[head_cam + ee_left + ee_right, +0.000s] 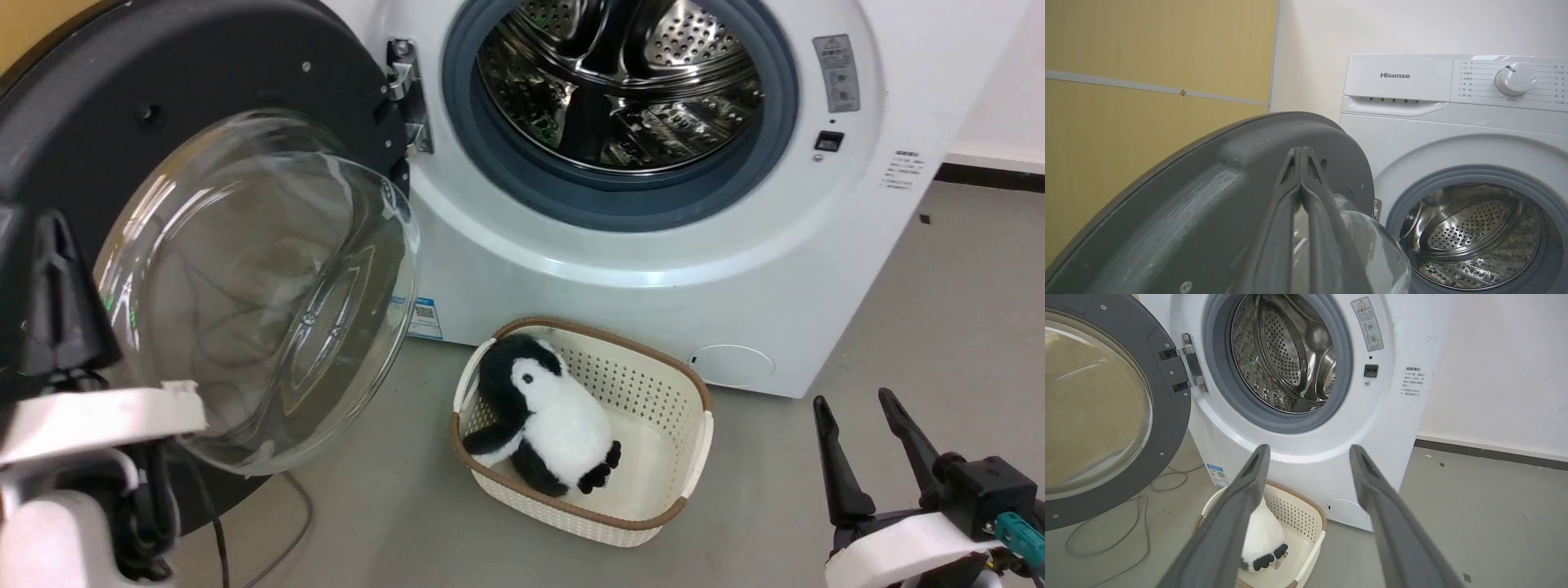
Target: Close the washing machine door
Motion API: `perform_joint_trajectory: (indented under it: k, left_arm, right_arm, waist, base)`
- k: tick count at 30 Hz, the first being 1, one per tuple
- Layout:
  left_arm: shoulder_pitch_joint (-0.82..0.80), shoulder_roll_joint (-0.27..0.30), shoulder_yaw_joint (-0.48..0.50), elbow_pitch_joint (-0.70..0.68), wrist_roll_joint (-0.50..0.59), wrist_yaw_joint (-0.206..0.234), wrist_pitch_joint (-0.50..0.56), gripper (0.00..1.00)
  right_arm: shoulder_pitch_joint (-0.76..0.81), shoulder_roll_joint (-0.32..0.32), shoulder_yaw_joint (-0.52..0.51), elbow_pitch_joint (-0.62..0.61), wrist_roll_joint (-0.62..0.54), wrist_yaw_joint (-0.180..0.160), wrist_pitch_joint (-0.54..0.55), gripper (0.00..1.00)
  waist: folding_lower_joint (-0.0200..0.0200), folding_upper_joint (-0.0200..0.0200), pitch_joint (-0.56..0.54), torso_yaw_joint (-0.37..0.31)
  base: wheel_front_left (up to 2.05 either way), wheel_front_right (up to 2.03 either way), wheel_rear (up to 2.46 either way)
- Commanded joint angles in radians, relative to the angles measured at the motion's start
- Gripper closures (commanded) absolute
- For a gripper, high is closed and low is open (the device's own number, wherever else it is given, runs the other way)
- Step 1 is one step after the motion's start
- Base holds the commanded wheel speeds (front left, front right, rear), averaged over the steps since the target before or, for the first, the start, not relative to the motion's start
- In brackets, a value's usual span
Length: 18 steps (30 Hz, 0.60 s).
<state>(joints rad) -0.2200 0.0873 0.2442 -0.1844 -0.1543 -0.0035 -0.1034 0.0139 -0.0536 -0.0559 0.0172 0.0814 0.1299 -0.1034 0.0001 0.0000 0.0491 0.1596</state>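
Hanging wide open from hinges left of the washing machine (571, 269) porthole: the washing machine door (204, 65), upright, glass bowl bulging toward the robot. Left gripper (1301, 152) pressed together on nothing, lying before the door's black frame; contact unclear. Right gripper (852, 398) spread wide, empty, low at right, well apart from the cream basket (645, 384) with plush penguin (563, 416).

door (204, 163) left of washing machine (612, 269), penguin toy (543, 416) in basket (661, 384) before it
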Motion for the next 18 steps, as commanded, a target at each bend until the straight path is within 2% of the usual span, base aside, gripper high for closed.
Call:
perform_joint_trajectory:
  k: [1, 6, 18]
  left_arm:
    - [-0.033, 0.009, 0.025, -0.010, -0.021, -0.010, -0.010, 1.00]
    - [-0.086, 0.030, 0.086, 0.004, -0.092, -0.031, -0.018, 1.00]
    - [-0.205, 0.141, 0.251, 0.108, -0.289, -0.027, 0.052, 1.00]
  right_arm:
    - [-0.014, 0.001, -0.004, 0.002, 0.009, 0.000, -0.010, 0.00]
    - [-0.013, 0.002, -0.007, 0.006, 0.016, 0.000, -0.021, 0.00]
    - [-0.022, 0.002, -0.020, 0.001, 0.022, 0.000, -0.046, 0.00]
  waist:
    - [-0.0001, 0.0000, 0.004, 0.013]
    - [-0.0001, 0.0000, 0.010, 0.041]
    - [-0.0001, 0.0000, 0.039, 0.091]
  base:
    - [0.00, 0.00, 0.00]
    - [0.00, 0.00, 0.00]
    - [0.00, 0.00, 0.00]
